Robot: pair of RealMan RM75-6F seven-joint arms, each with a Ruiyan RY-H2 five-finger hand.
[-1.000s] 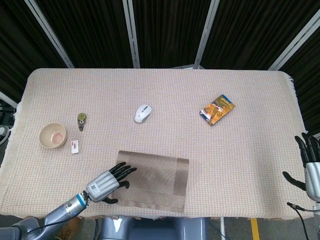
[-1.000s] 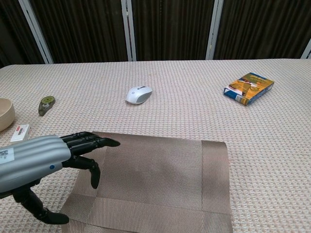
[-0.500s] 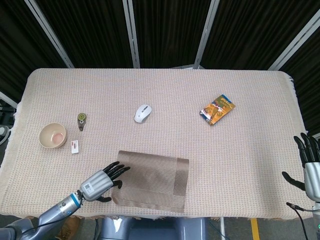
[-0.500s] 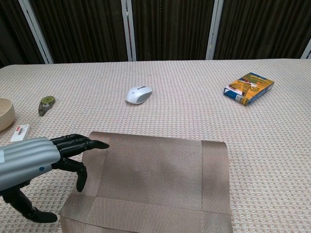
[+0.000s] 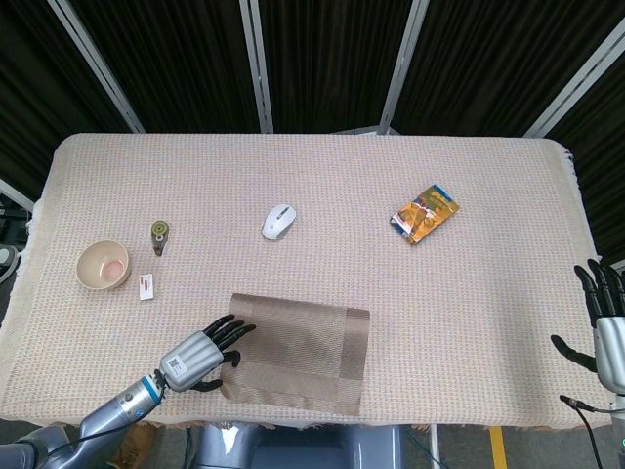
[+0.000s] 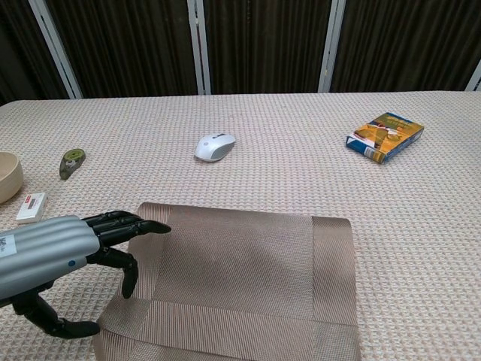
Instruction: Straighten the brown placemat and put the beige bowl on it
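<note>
Lying near the lower frame edge, the brown placemat [image 5: 298, 350] still sits slightly askew under the left hand [image 5: 200, 351], fingers spread flat; beige bowl [image 5: 103, 265] waits untouched mid-left; right hand [image 5: 604, 322] idle, fingers apart.

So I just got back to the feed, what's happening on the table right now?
The left hand is at the left edge of the brown placemat, fingers spread over its border, working on squaring it up. The mat lies flat near the front edge of the table and looks slightly askew. The beige bowl sits untouched off to the left, not yet on the mat. The right hand is open at the far right edge, holding nothing. A white mouse and an orange packet lie further back.
</note>
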